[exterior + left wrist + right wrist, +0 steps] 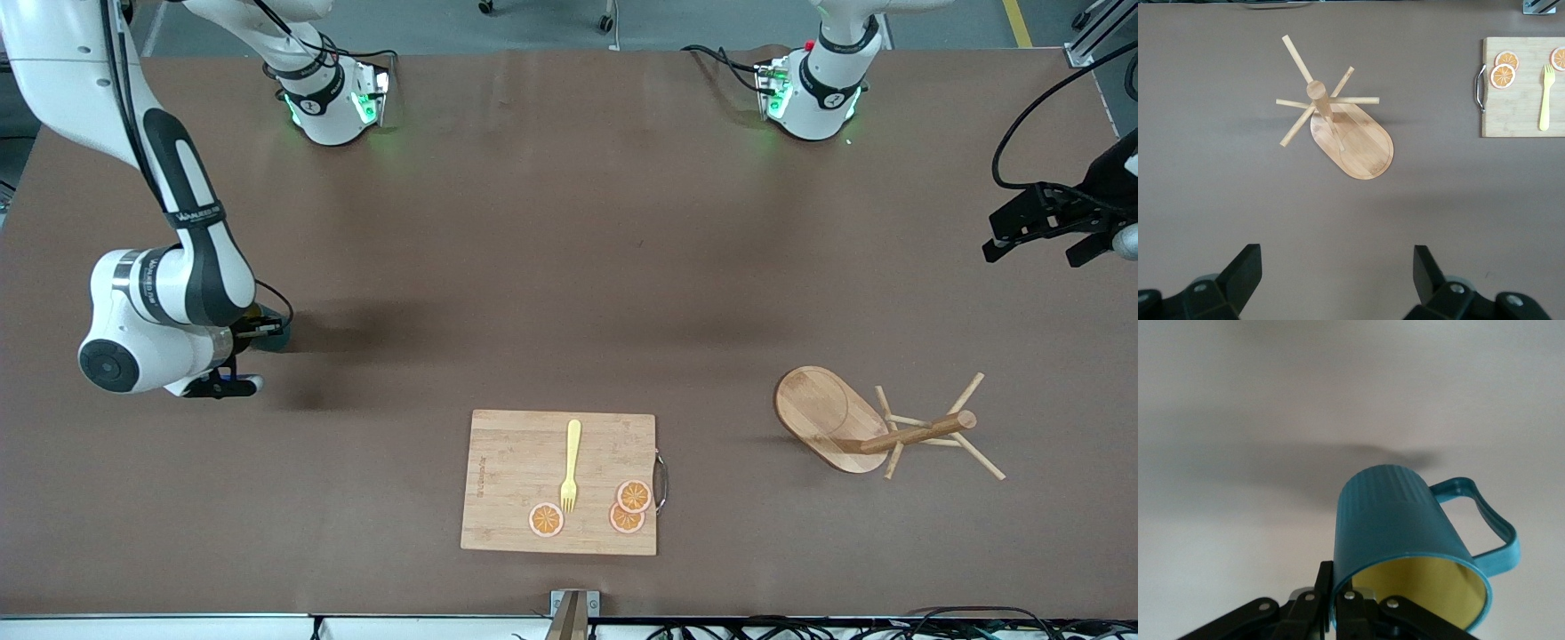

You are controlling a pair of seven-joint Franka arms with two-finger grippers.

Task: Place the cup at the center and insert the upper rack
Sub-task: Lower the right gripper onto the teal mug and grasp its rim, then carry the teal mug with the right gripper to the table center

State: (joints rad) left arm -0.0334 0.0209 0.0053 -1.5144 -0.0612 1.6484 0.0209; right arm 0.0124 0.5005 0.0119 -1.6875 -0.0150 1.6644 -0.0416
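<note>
The teal cup with a yellow inside shows in the right wrist view, handle turned away from the fingers. My right gripper is shut on its rim, one finger inside and one outside. In the front view the right gripper is low at the right arm's end of the table, and the arm hides most of the cup. The upper rack, a wooden mug tree, stands on its oval base toward the left arm's end. My left gripper hangs open and holds nothing; in its wrist view its fingertips frame bare table before the rack.
A bamboo cutting board lies near the front edge, nearer the camera than the table's middle. On it are a yellow fork and three orange slices. A metal handle is on the board's side facing the rack.
</note>
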